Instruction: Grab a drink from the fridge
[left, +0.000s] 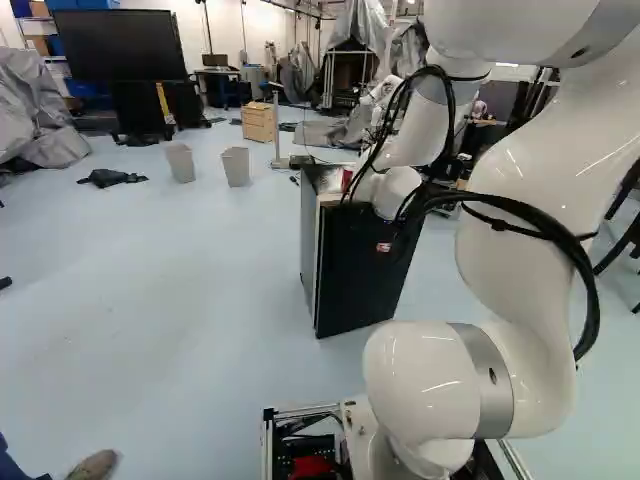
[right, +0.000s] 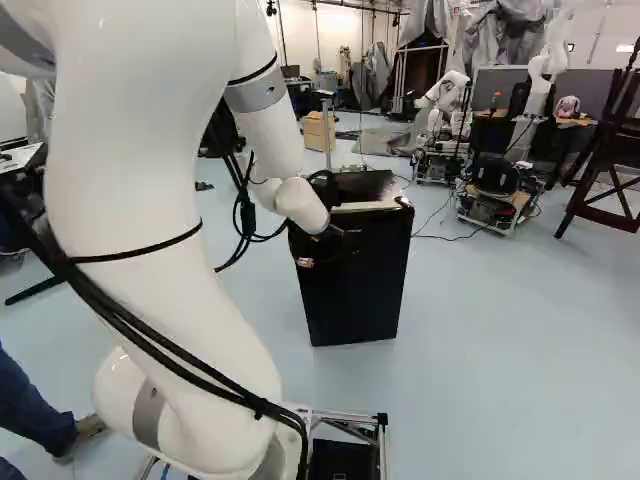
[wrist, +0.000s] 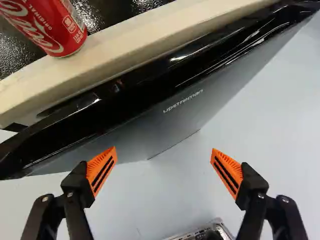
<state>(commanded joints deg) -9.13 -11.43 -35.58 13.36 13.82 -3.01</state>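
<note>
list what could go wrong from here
The can sits right by the fridge's front edge, so a light knock could tip it off. The jaws stand wide open with nothing between them; a crooked approach might shove it or hit that edge. The looping cables could snag too.

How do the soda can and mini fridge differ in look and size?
The soda can is red with white lettering; the mini fridge has a black front. The can is small and round-sided, the fridge far larger and boxy. The can sits atop the fridge, which stands on the floor.
</note>
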